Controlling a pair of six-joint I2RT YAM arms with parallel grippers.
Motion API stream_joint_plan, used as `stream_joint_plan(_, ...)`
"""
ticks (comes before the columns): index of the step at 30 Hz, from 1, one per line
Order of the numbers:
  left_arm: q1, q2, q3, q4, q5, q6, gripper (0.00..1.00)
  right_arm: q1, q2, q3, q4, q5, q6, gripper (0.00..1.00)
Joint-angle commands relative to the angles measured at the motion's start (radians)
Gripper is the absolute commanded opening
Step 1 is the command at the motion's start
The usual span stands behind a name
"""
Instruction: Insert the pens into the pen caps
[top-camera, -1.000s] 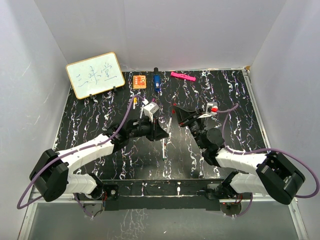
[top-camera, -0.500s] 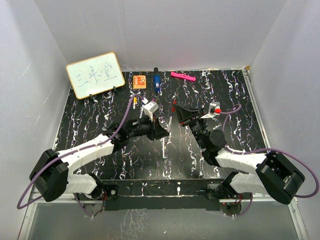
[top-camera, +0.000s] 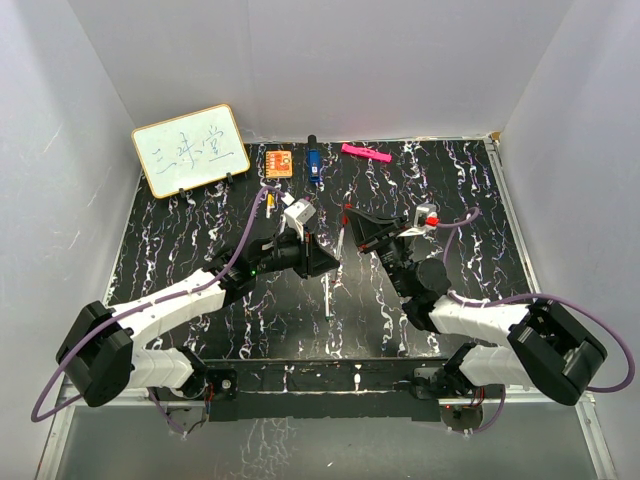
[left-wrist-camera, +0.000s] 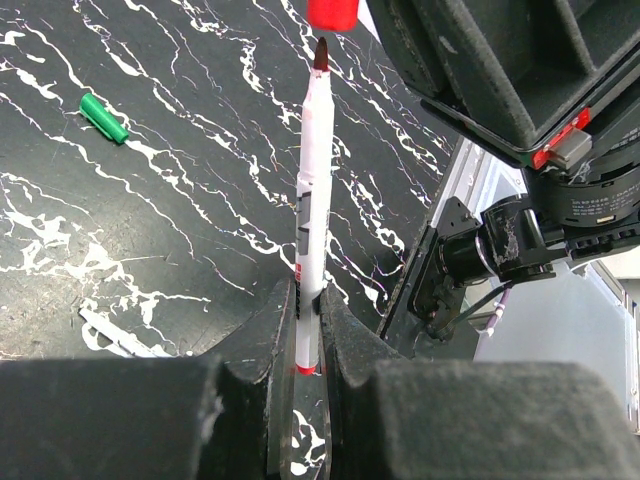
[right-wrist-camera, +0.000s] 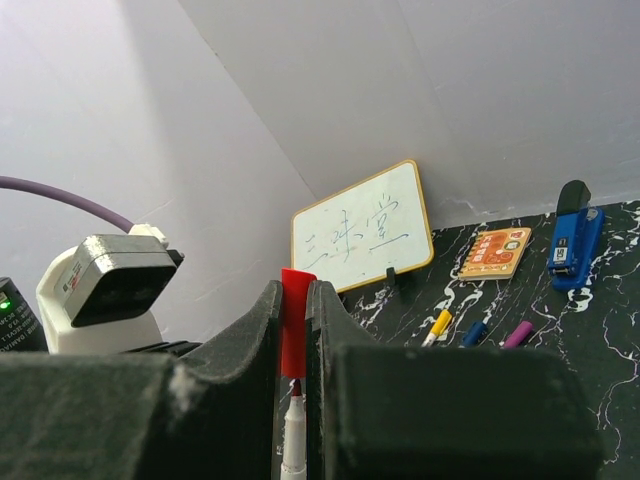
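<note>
The left gripper (left-wrist-camera: 308, 305) is clamped tight on the lower end of a red-tipped pen (left-wrist-camera: 312, 190). Its two fingers are pressed against the white barrel. Facing it over the middle of the desk (top-camera: 200, 250), the right gripper (right-wrist-camera: 295, 297) is closed on a red cap (right-wrist-camera: 292, 345), which sits pinched between its pads.

The pen's long axis runs straight out from the left gripper, with its dark red tip pointing at the open mouth of the cap. The tip is just short of that mouth and slightly off its centre. Whether the two are touching I cannot tell. Nothing stands between them.

On the desk under the two arms lies a second pen (top-camera: 328, 290), apart from both grippers. A green cap (left-wrist-camera: 104, 117) lies loose off to the side.

Further back, near the standing whiteboard (right-wrist-camera: 365, 228), are a yellow cap (right-wrist-camera: 438, 326), a blue cap (right-wrist-camera: 474, 332) and a purple cap (right-wrist-camera: 517, 334). They lie close together. Beyond them, along the back wall, are an orange square (right-wrist-camera: 495, 252), a blue block (right-wrist-camera: 570, 240) and a pink bar (top-camera: 365, 153).
</note>
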Motion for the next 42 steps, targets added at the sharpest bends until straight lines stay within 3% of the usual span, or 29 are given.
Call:
stream_joint_plan(1,-0.007,-0.034,0.001,0.031,0.007,0.007,0.0,0.0,0.003,0.029,0.041,-0.017,-0.011,0.0)
stream_joint_plan(24,-0.008,-0.059,0.005,0.041,-0.048,0.011,0.0,0.0,-0.007,0.023,-0.042,-0.064,0.018,0.0)
stream_joint_plan(42,-0.008,-0.092,-0.004,0.184,-0.262,-0.052,0.0,0.003,0.001,0.107,-0.371,-0.196,0.029,0.0)
